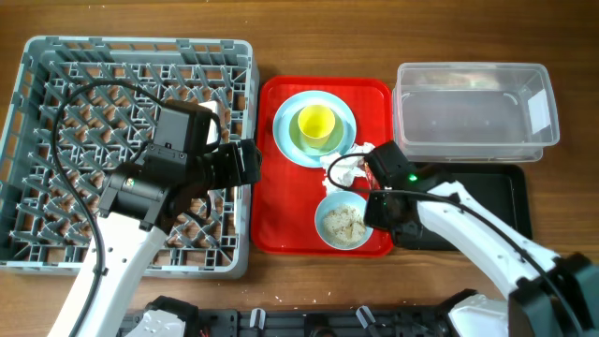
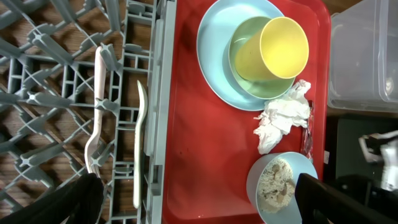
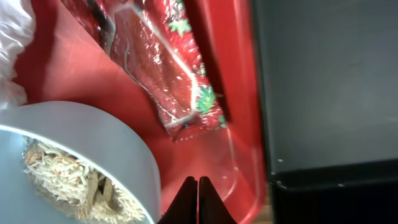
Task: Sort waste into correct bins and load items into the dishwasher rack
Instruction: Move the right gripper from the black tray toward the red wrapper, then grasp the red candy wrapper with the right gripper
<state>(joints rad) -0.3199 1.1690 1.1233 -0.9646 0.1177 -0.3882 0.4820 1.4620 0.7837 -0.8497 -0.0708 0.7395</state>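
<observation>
A light blue plate (image 1: 290, 140) on the red tray (image 1: 281, 206) holds a bowl with the yellow-green cup (image 1: 315, 123) in it. The crumpled napkin (image 1: 344, 170) lies below them. A second blue bowl (image 1: 343, 223) holds rice-like scraps. The foil wrapper (image 3: 168, 74) lies by the tray's right rim. My right gripper (image 3: 199, 186) is shut and empty, low over the tray between that bowl (image 3: 93, 143) and the rim. My left gripper (image 2: 199, 186) is open and empty, at the grey rack's (image 1: 56, 112) right edge. The white fork (image 2: 98, 112) and knife (image 2: 140, 143) lie in the rack.
The clear tub (image 1: 473, 108) stands at the back right. The black tray (image 1: 501, 192) lies in front of it, just right of the red tray. My left arm covers the rack's right middle in the overhead view.
</observation>
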